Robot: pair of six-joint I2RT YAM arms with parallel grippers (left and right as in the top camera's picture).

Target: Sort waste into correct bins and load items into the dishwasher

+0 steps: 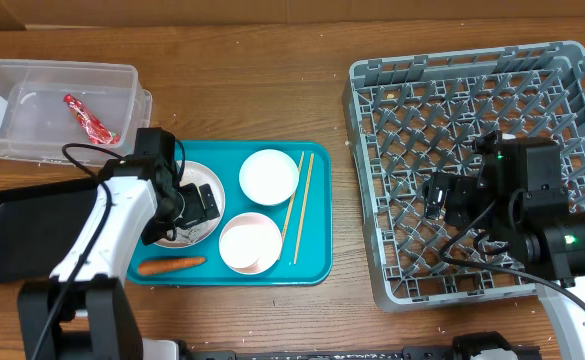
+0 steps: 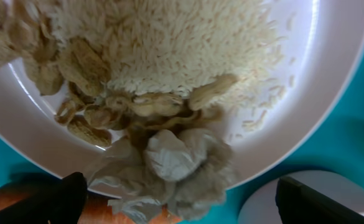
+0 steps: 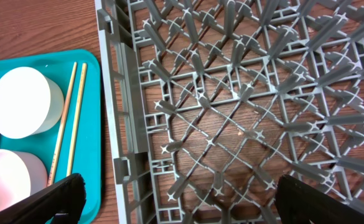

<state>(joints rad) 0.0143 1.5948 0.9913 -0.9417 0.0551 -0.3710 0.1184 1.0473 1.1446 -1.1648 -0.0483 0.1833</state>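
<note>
My left gripper (image 1: 194, 208) hangs low over the white plate (image 1: 213, 180) on the teal tray, jaws open. Up close, the plate (image 2: 331, 56) holds white rice (image 2: 169, 37), beige nut scraps (image 2: 88, 68) and a crumpled paper ball (image 2: 169, 162). The ball lies between my left gripper's (image 2: 182, 202) two fingers, which stand wide apart and clear of it. An orange carrot (image 1: 172, 265) lies by the plate. Two white bowls (image 1: 269, 175) (image 1: 250, 242) and chopsticks (image 1: 297, 205) are on the tray. My right gripper (image 1: 440, 195) (image 3: 182, 199) is open and empty over the grey dish rack (image 1: 472, 110).
A clear tub (image 1: 32, 110) at the back left holds a red sauce packet (image 1: 90, 120). A flat black tray (image 1: 22, 230) lies left of the teal tray (image 1: 312, 250), partly under my left arm. The rack's upright pegs (image 3: 244, 56) rise under my right gripper.
</note>
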